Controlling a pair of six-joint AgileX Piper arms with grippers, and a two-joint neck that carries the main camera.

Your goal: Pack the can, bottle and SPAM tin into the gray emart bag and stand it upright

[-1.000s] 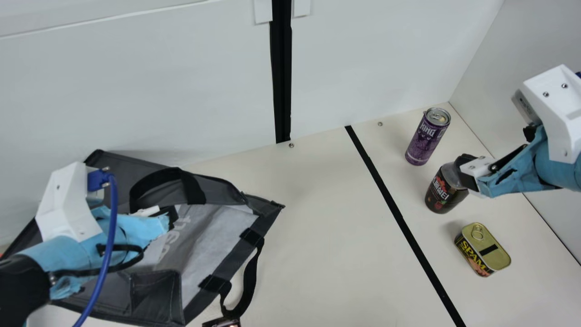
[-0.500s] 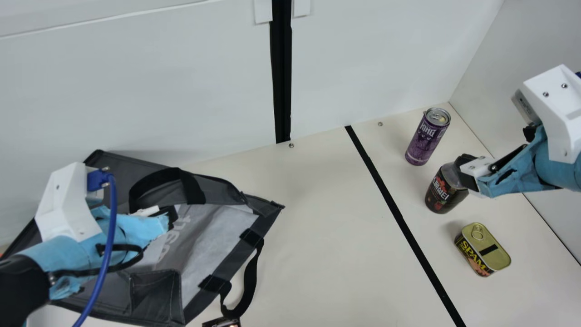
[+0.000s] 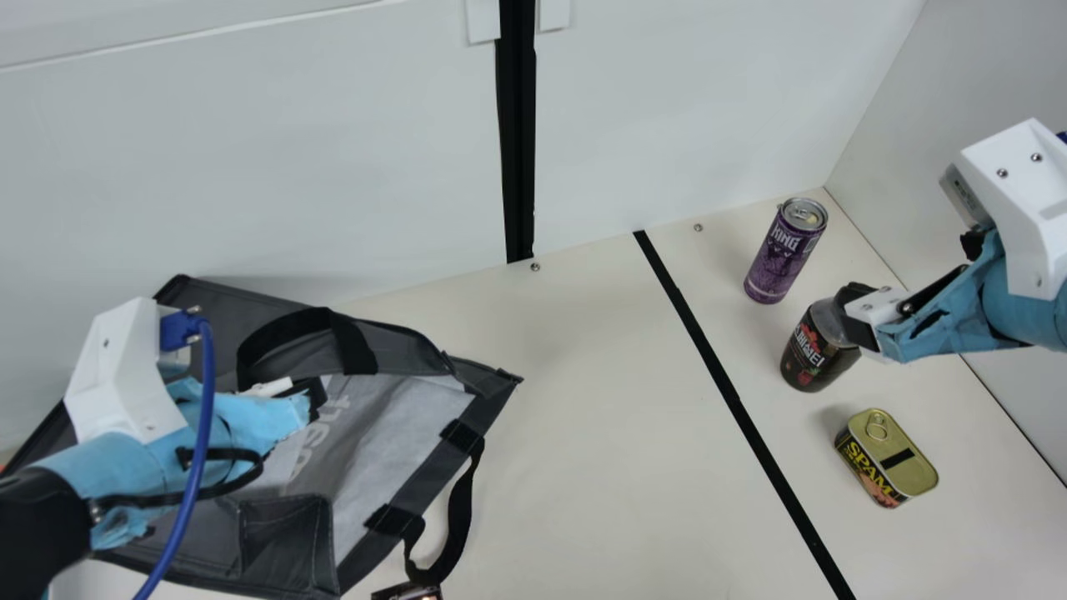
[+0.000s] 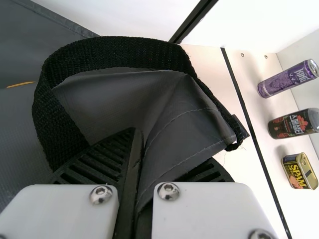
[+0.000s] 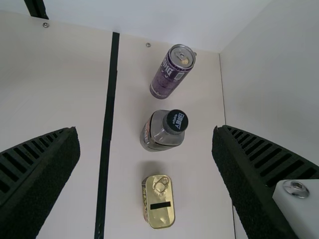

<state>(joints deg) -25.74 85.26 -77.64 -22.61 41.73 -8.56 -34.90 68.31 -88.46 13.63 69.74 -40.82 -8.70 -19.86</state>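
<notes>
In the main view my left gripper (image 3: 315,398) is at the gray bag (image 3: 388,433), which lies slumped on its side. The left wrist view has this gripper (image 4: 138,149) shut on a fold of the bag (image 4: 174,122), beside a black strap. At the right, my right gripper (image 3: 859,315) hangs by the top of the dark bottle (image 3: 815,358); in its wrist view the gripper (image 5: 146,133) is open above the upright bottle (image 5: 162,132). Behind the bottle stands the purple can (image 3: 782,254), and in front sits the SPAM tin (image 3: 890,460).
A black line (image 3: 725,375) crosses the cream table (image 3: 600,417) between bag and items. White walls (image 3: 683,108) rise behind and at the right. One bag strap (image 3: 460,508) trails onto the table, near a small dark object (image 3: 408,592) at the front edge.
</notes>
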